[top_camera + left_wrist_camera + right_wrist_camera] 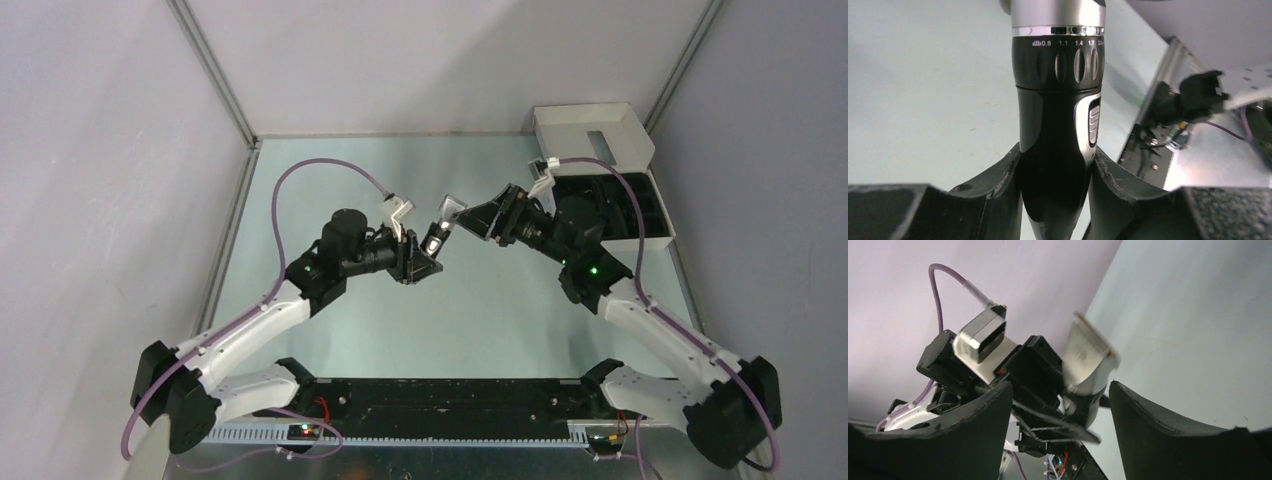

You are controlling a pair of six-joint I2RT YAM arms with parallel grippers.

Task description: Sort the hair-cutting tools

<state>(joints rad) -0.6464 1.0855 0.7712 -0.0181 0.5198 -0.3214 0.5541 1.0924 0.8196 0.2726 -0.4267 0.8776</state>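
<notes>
Left gripper (1055, 172) angles inward, clamped on the handle of the silver-and-black hair clipper (1058, 95). Right gripper (1060, 402) faces it, jaws spread wide, silver head sitting between them.

The left arm (240, 325) and right arm (670, 335) are white near the base bar (450, 395) and black farther from it. Purple cables (934, 290) loop along both. Each has black fingers (993, 175).
</notes>
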